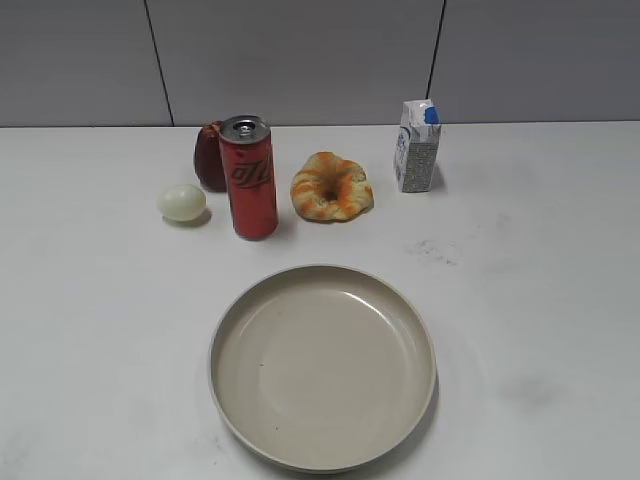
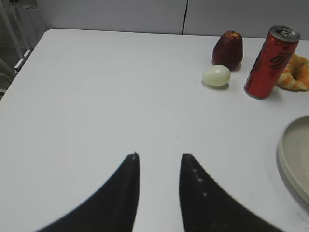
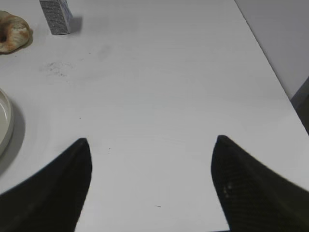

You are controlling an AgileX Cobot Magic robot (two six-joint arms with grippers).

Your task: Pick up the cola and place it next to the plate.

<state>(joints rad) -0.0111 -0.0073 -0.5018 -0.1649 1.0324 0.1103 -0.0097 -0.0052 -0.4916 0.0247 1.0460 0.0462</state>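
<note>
Nothing is grasped yet; the task stands at its opening step, the approach to the cola (image 1: 248, 177). The can stands upright on the white table (image 1: 540, 300), behind the plate (image 1: 322, 365) and apart from its far rim.

From the left pincer (image 2: 159, 157), whose jaws stand a narrow gap apart and hold nothing, the cola (image 2: 270, 62) lies ahead and well off to the right. A pale egg (image 2: 216, 75) sits nearer, just left of the can, with a dark red apple (image 2: 229, 49) behind the egg. A croissant-like pastry (image 2: 294, 72) peeks out on the can's far side, and the plate (image 2: 293, 157) rim shows at the right edge.

The right pincer (image 3: 152, 140) hangs with jaws wide apart over bare table, also empty. The plate (image 3: 4, 123) lies to its left, and the pastry (image 3: 13, 31) and a small milk carton (image 3: 56, 15) are far ahead to the left; the can is out of its view.

The right arm looks the readier. Its next move likely calls for swinging forward and left and closing on the can's body without nudging the egg or apple.
</note>
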